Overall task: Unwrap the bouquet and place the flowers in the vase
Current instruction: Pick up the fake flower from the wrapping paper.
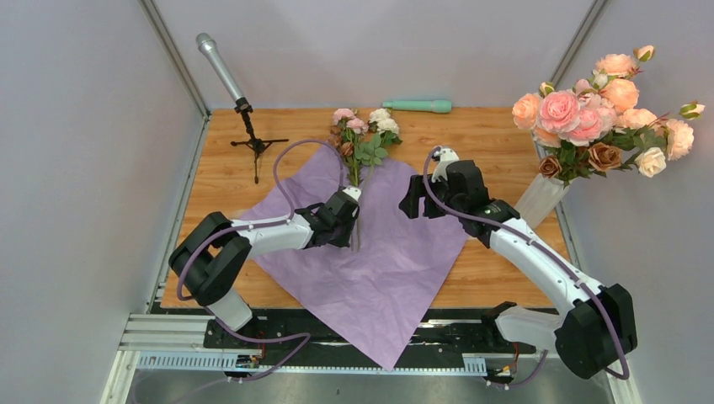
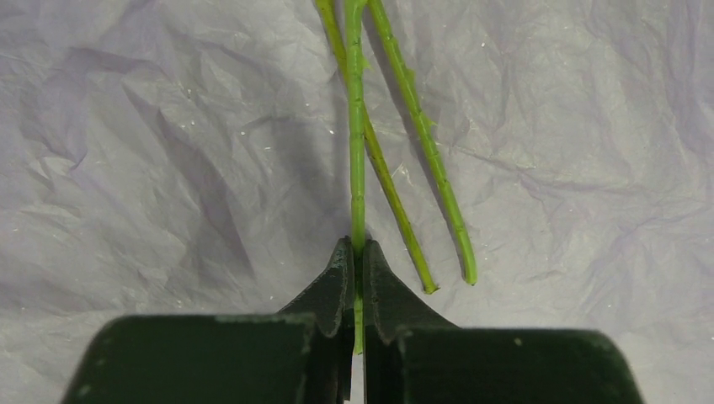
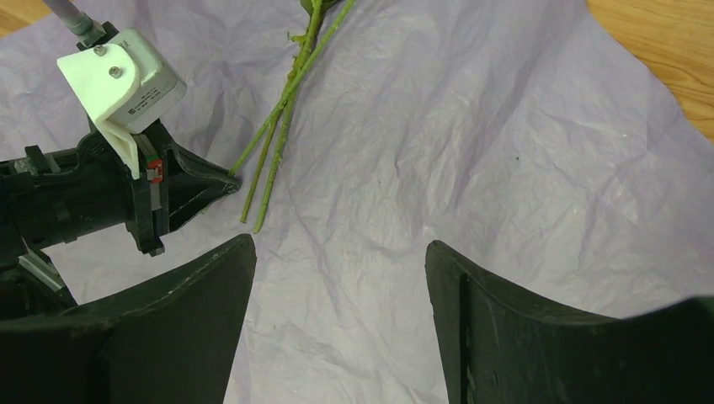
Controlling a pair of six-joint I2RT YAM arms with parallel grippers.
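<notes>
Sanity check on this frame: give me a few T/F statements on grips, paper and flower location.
1. The left arm's fingers are shut on one green stem. True.
2. The right arm's fingers hold a stem. False: they stand open and empty above the purple paper.
3. The paper lies unfolded on the table, under the stems. True.
4. The small flowers stand in the vase. False: they lie flat with their stems on the paper. The vase holds a bunch of larger roses.
</notes>
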